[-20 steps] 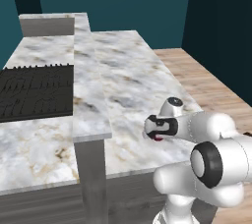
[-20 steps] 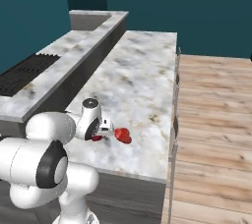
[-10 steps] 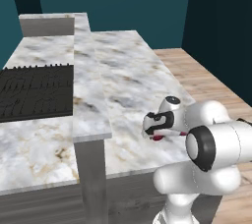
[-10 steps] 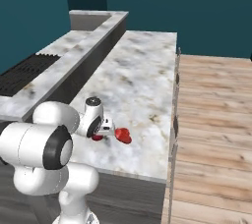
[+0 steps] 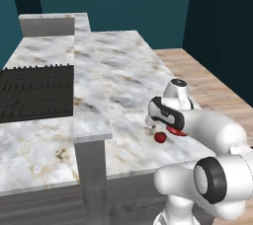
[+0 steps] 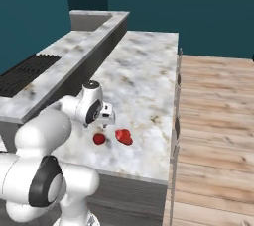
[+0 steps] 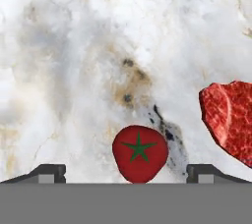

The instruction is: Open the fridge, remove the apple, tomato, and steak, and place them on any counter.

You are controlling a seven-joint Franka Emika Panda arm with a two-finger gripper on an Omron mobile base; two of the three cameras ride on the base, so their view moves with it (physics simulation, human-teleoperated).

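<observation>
The steak (image 7: 230, 120), a flat, marbled red slab, lay on the marbled desk (image 6: 144, 71) just beside the tomato (image 7: 140, 152); its long axis was unclear. The hand (image 7: 126, 173) hovered wide open, holding nothing. The hand view alone showed the tomato's green star.

Both base views flank the counter (image 5: 123, 66) (sharing it); hand view, seemingly downward, close.

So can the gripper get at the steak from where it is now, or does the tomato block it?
Probably yes. The gripper is open over the tomato, which lies between its fingertips. The steak lies beside it on the counter, apart and uncovered, so a short sideways shift should do.
</observation>
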